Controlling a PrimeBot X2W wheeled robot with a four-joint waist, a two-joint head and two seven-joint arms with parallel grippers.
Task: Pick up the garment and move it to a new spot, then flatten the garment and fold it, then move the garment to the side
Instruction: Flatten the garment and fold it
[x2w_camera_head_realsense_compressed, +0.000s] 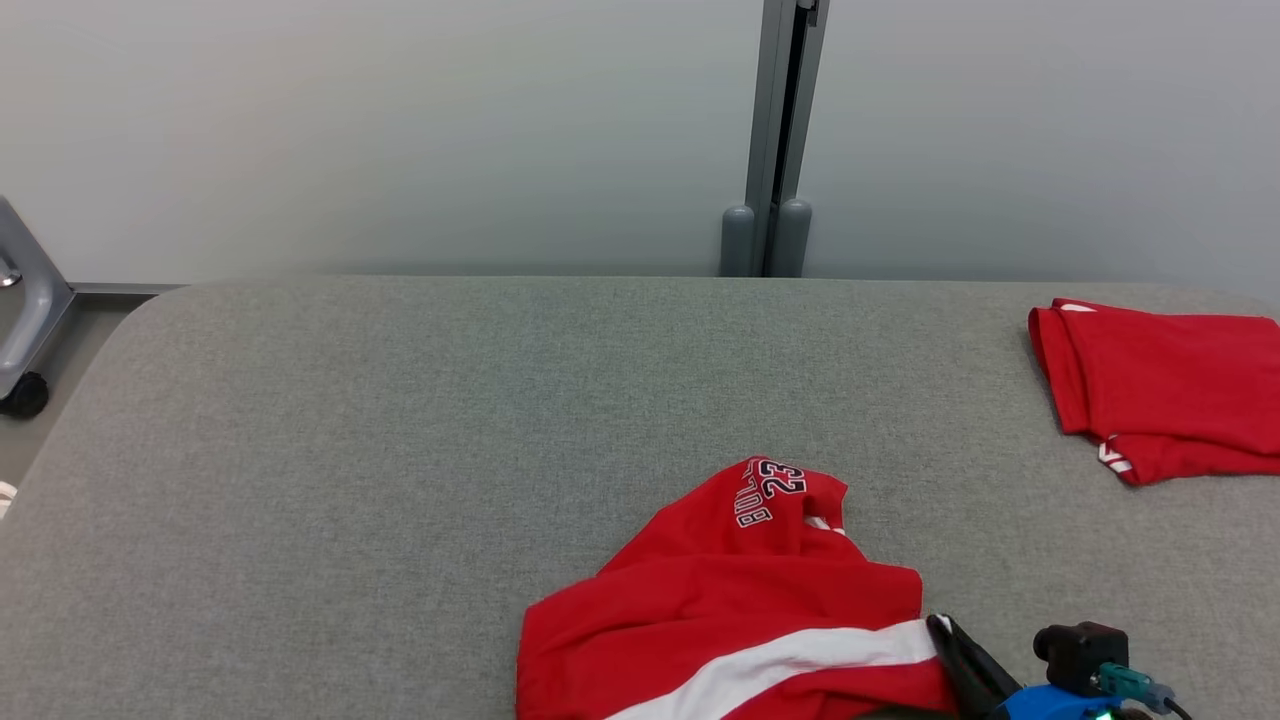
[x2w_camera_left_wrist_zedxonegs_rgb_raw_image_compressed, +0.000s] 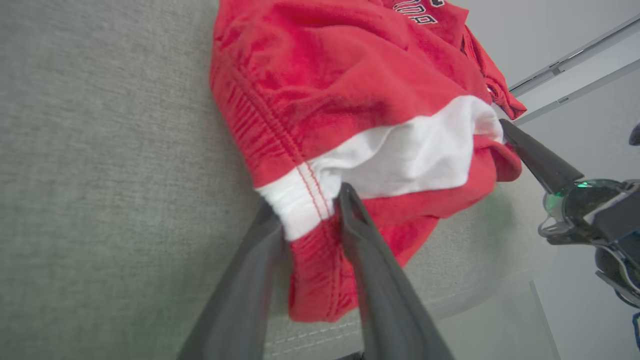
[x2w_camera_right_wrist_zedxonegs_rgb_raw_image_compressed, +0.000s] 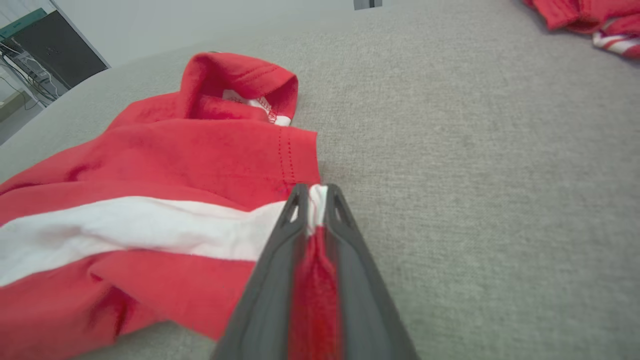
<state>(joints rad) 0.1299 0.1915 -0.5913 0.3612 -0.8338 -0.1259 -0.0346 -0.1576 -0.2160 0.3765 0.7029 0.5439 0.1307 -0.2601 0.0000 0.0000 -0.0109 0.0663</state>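
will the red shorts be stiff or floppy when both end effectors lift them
Likely floppy: the shorts lie crumpled in folds, so they should sag between the left end effector and right end effector. Probably light, being thin cloth. The gathered waistband looks grippy, unlikely to slip.

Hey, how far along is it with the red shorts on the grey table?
Barely begun. Done: nothing; the red shorts lie crumpled at the near edge of the grey table. In hand: the right claw pinches an edge at the white stripe, and the left claw straddles the waistband, grip unclear. Remaining: lifting, moving, flattening, folding, then setting aside, perhaps by the folded red garment.
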